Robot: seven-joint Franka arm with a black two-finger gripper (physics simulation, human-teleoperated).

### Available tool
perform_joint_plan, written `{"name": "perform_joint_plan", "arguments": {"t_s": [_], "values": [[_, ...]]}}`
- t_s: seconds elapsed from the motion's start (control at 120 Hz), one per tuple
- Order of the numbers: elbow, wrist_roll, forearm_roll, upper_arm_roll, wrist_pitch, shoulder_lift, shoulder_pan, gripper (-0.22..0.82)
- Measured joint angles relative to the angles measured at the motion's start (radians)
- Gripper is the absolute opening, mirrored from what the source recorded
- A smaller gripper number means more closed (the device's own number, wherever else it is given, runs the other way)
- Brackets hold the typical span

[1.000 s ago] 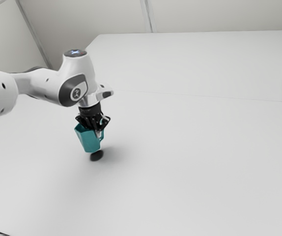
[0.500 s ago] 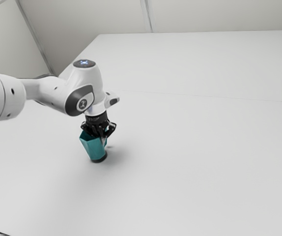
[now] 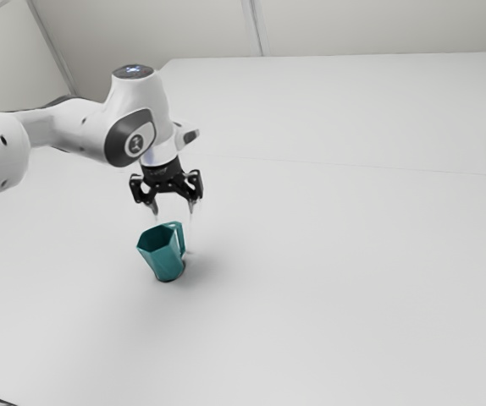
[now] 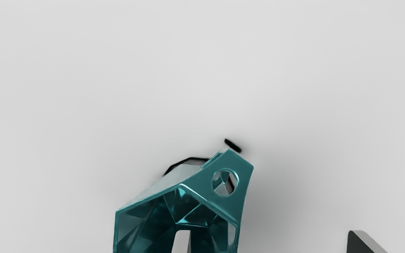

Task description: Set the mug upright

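Here, the claw (image 3: 173, 210) hangs above the mug (image 3: 162, 260), fingers spread wide, gripping nothing. The teal mug stands mouth-up on the worktop (image 3: 353, 279), which extends well beyond it. In the wrist view, part of the mug's rim is cut off; one finger hides some of the interior.

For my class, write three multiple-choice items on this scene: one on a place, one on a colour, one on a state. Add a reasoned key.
1. Where is the pincer?
A) Against a wall
B) Above the mug
C) Below the mug

2. What colour is the mug?
A) Teal
B) Red
C) Yellow

3. How is the mug resting?
A) Upside down
B) On its side
C) Upright

1 B: the exterior view shows it over the mug.
2 A: both views show teal.
3 C: it stands on the table, opening up.
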Motion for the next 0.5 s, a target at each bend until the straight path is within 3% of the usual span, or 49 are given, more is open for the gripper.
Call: {"name": "perform_joint_plan", "arguments": {"t_s": [0.2,0.5], "values": [[0.168,0.069,-0.054,0.008,-0.169,-0.004,0.000,0.55],[0.395,0.239,-0.069,0.011,-0.385,-0.005,0.001,0.59]]}}
